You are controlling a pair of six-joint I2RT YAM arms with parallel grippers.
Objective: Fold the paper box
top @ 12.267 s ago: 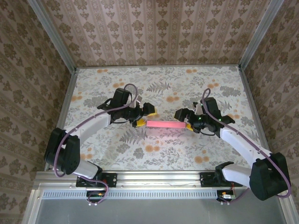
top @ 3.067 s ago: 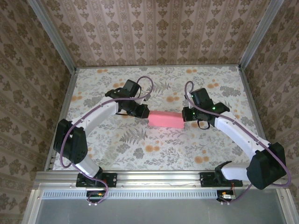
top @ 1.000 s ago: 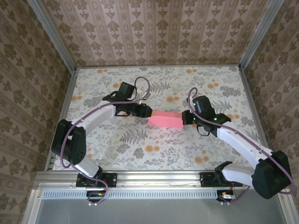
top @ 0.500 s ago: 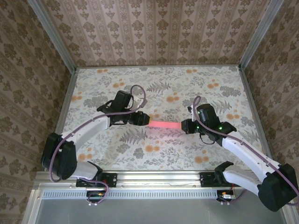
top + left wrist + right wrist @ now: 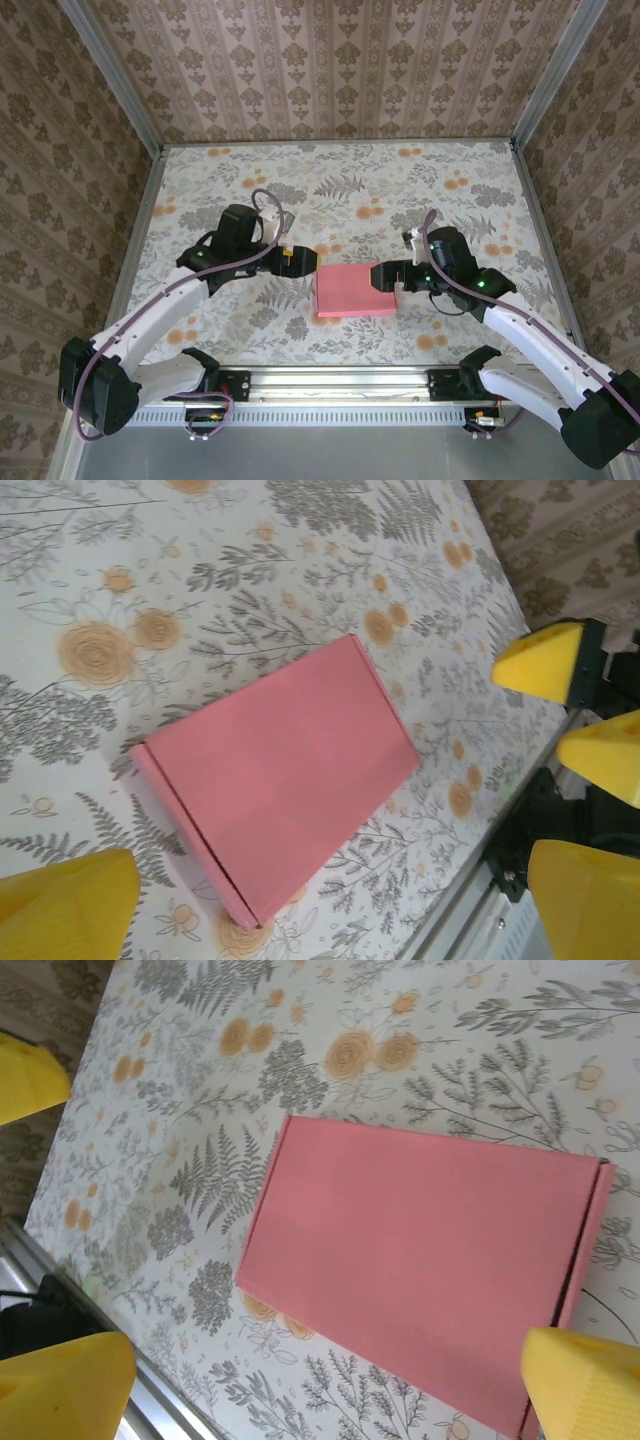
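**pink box lies closed between two spread grippers**

the salmon-pink, flat rectangular cardboard box (image 5: 355,291) lies closed on the floral-printed table (image 5: 450,180). it sits nearer the near edge than the far one, roughly midway between the left and right edges. its pink outside faces up, and a narrow creased strip runs along one short end.

the left gripper (image 5: 298,260) is above and beside the box's far left corner. its yellow fingertips (image 5: 70,910) are spread wide apart with nothing pinched between them.

the right gripper (image 5: 382,274) is well above the right part of the box. its yellow fingertips (image 5: 585,1380) are likewise spread wide and hold nothing. one of them overlaps a box corner in the right wrist view, but it does not touch. the two grippers face each other across the box's far long edge.
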